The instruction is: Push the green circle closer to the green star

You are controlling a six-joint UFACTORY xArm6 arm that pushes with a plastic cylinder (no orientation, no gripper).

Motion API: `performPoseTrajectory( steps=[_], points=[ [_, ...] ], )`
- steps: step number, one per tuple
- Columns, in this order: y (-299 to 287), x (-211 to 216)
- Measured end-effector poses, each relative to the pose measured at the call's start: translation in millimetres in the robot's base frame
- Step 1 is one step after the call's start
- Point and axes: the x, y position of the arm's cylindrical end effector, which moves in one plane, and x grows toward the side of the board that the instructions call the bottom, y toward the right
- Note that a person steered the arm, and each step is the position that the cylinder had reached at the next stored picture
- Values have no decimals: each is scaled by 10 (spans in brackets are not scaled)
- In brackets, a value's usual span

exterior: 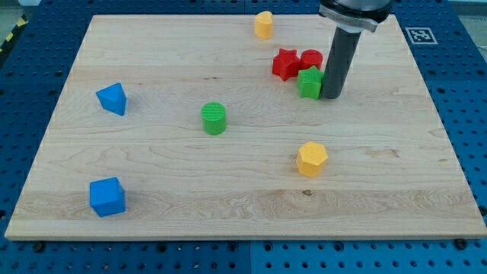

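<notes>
The green circle (214, 118) stands near the middle of the wooden board (152, 46), a little left of centre. The green star (309, 82) sits up and to the view's right of it, touching a red star (285, 64) and a red cylinder (311, 59). My tip (331, 96) rests on the board right beside the green star, on its right side, touching or almost touching it. The tip is far to the right of the green circle.
A yellow block (263, 24) sits near the top edge. A yellow hexagon (311, 158) lies below the green star. A blue triangular block (112, 98) is at the left and a blue cube (106, 196) at the bottom left.
</notes>
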Motion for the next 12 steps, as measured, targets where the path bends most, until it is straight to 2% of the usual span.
performPoseTrajectory(
  steps=[1,2,3,5,7,9,11,12],
  points=[
    [0,345],
    [-4,451],
    [-116,283],
    [-213,231],
    [-701,248],
    [-982,711],
    [-1160,725],
    [-1162,927]
  ],
)
